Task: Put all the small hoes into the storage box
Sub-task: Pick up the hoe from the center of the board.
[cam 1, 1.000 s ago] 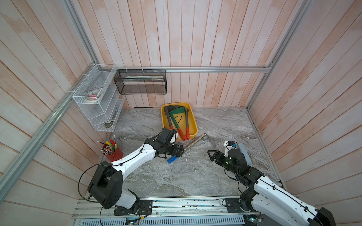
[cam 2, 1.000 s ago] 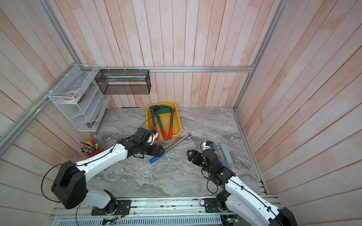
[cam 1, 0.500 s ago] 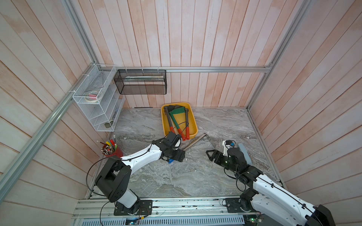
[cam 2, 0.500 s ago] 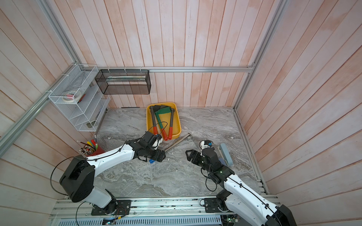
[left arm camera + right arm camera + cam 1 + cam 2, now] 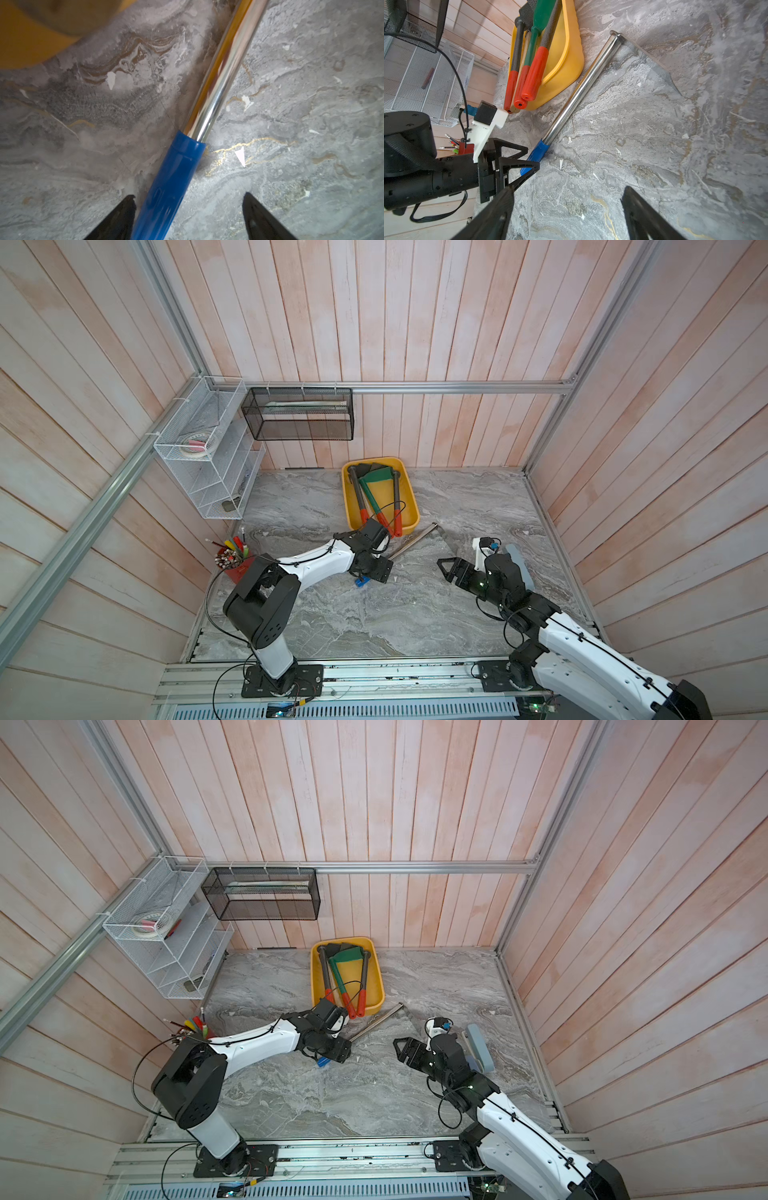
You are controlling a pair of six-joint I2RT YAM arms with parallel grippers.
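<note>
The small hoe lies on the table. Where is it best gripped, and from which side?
Grip the blue handle of the small hoe, from above, jaws across it: it lies flat on the table, round and narrow; the open left gripper straddles it.

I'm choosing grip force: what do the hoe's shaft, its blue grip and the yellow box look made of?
Shaft: likely polished or chromed metal; mirror-bright, with yellow reflections.
Grip: probably plastic or rubber sleeve; uniform blue, soft sheen.
Box: apparently moulded plastic; even yellow, glossy, rounded rim.
</note>
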